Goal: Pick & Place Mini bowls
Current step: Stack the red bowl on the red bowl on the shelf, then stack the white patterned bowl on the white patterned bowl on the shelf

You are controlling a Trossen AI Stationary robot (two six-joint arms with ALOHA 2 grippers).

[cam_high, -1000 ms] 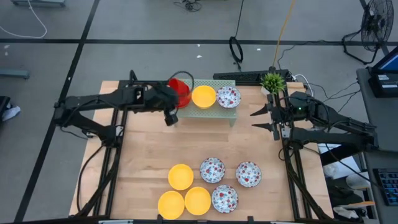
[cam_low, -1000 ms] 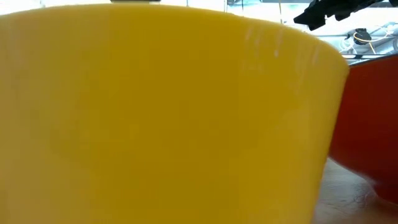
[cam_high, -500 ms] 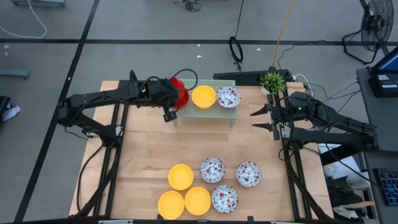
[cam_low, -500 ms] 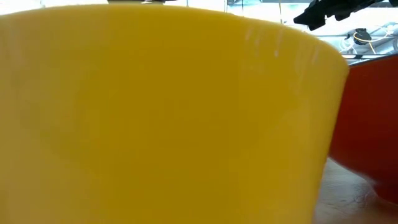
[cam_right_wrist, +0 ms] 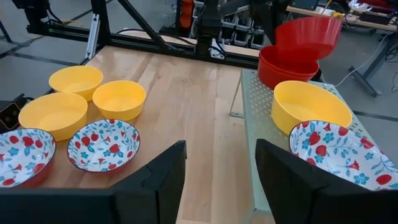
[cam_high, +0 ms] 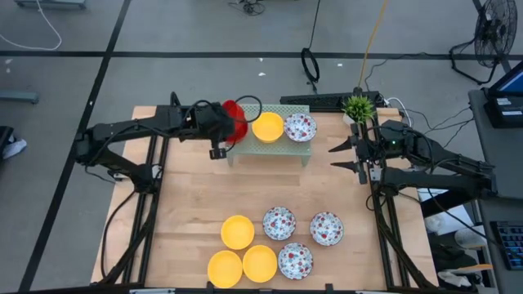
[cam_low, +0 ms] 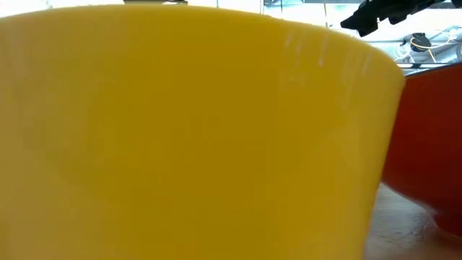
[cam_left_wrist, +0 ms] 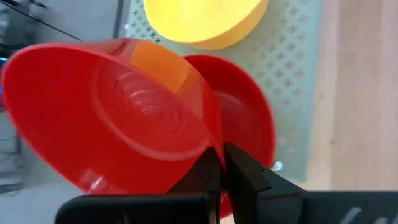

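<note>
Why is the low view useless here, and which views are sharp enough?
Low view: a yellow bowl sits against the lens, out of focus, filling nearly the frame. Left wrist view: the held red bowl is soft from closeness. High and right wrist views: evenly lit, sharp across the table.

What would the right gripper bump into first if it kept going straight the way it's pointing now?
The right gripper, open, points across bare wood beside the green mesh rack. Its path looks free down to the tabletop, though depth is uncertain.
</note>
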